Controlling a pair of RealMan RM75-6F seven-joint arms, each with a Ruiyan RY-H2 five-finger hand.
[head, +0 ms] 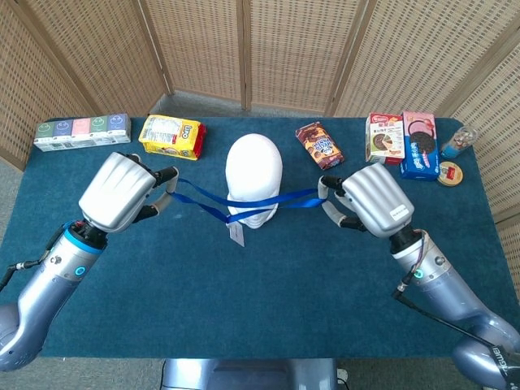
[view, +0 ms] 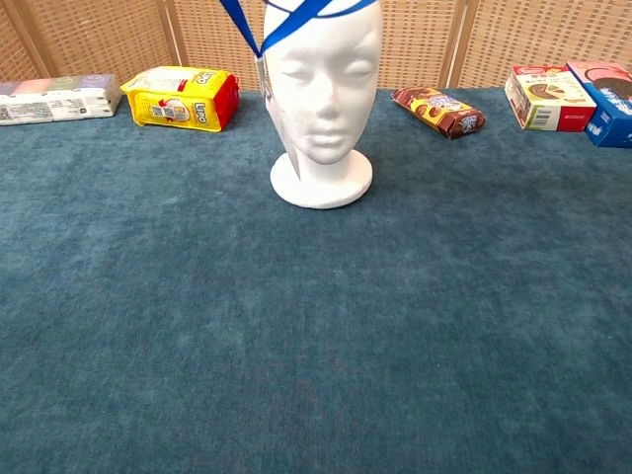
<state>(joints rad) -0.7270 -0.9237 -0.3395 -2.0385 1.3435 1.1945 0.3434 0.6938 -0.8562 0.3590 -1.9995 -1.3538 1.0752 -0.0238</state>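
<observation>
head view: left hand [head: 122,193] was raised over the left half of the table [head: 268,325], fingers curled in and pinching one end of the blue lanyard [head: 203,199]. right hand [head: 374,200] was raised over the right half, fingers also curled in, holding the other end. the strap ran taut between them across the front of the white foam head [head: 254,179], which stood near the middle of the table toward the back edge. the badge [head: 236,235] hung edge-on just left of the head's face, off the table. yellow snack pack [head: 171,136] and a row of small cartons [head: 81,132] sat along the back edge to the left, chocolate bar wrapper [head: 319,145] and cookie boxes [head: 402,142] to the right.

chest view: neither hand showed. only the lanyard's crossing straps [view: 286,20] at the top edge, against the head's forehead, with the badge clip beside the head's temple. whether the loop sat above the crown could not be told.

risks, as a judgement: the straps looked crossed in front of the forehead, so the loop could catch on the face instead of passing over the top. a taut pull could tip the light foam head off its base. a loose pinch on either side could let an end slip. the badge could snag on the face.
</observation>
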